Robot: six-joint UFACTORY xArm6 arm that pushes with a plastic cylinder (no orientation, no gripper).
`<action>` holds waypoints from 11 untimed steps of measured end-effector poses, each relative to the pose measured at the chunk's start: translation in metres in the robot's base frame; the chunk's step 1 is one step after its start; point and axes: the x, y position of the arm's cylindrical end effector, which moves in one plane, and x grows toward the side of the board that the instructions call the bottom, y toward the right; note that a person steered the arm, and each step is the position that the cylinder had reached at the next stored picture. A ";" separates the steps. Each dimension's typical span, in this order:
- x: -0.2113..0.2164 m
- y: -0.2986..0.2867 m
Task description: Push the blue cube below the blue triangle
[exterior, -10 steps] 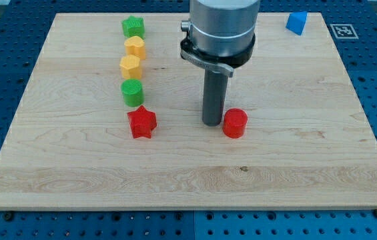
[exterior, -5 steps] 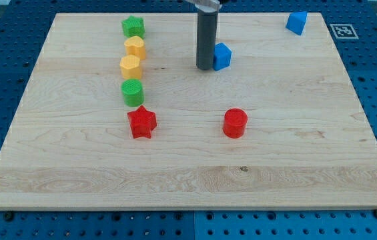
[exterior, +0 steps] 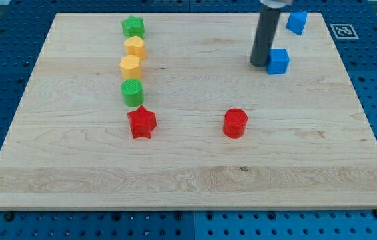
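Note:
The blue cube [exterior: 279, 61] sits on the wooden board at the upper right. The blue triangle [exterior: 297, 22] lies near the board's top right edge, above and slightly right of the cube. My tip [exterior: 260, 64] rests on the board right against the cube's left side. The rod rises straight up out of the view's top.
A column at the upper left holds a green block [exterior: 133, 27], two yellow blocks [exterior: 135, 47] [exterior: 130, 66] and a green cylinder [exterior: 133, 93]. A red star [exterior: 141, 122] lies below them. A red cylinder [exterior: 235, 123] stands mid-board. The board's right edge [exterior: 358, 100] is near.
My tip has moved up from beside the red cylinder to the blue cube, then slid right, pushing the cube rightward toward the blue triangle.

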 end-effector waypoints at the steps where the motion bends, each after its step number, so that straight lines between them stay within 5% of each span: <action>1: 0.013 0.034; 4: 0.061 0.066; 11: -0.061 0.063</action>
